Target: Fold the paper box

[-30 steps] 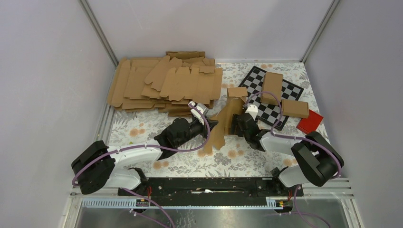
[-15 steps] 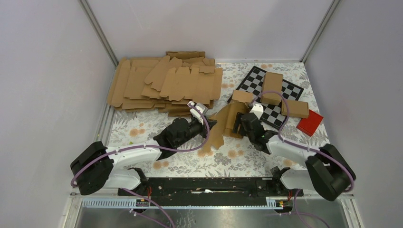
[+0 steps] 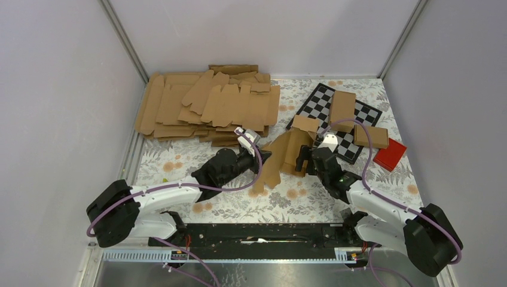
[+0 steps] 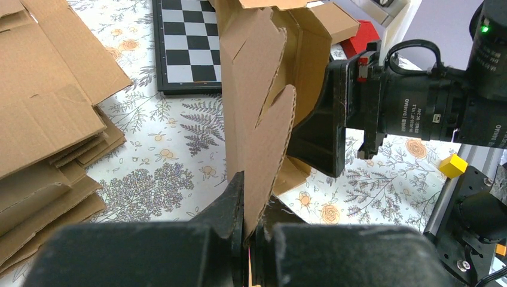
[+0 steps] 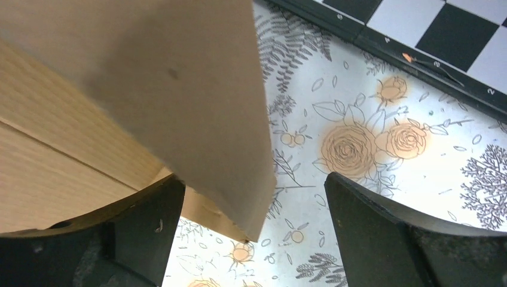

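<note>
Back left of the flowered table [image 3: 179,161]: a messy stack of flat cardboard blanks [image 3: 206,104], lying flat. In front of it the left gripper [image 4: 251,226] is clamped tight on a flap of the paper box [image 3: 286,149]; the wrist view shows a scalloped flap pinched between both fingers.

The box is near the table's middle, between the 2 grippers. It is half formed and standing up off the cloth, panels bent, top flap open.

The right gripper [image 3: 305,160] is right against the box's right side. Its jaws are spread wide and gripping nothing. In its wrist view 1 box panel hangs between the fingers, close to 1 finger [image 5: 152,209]; the other has bare cloth beside it.

Further right is a checkerboard [image 3: 317,98] with 2 folded cartons [image 3: 342,106] on it. A red block [image 3: 390,153] sits just beside the board's right corner.
</note>
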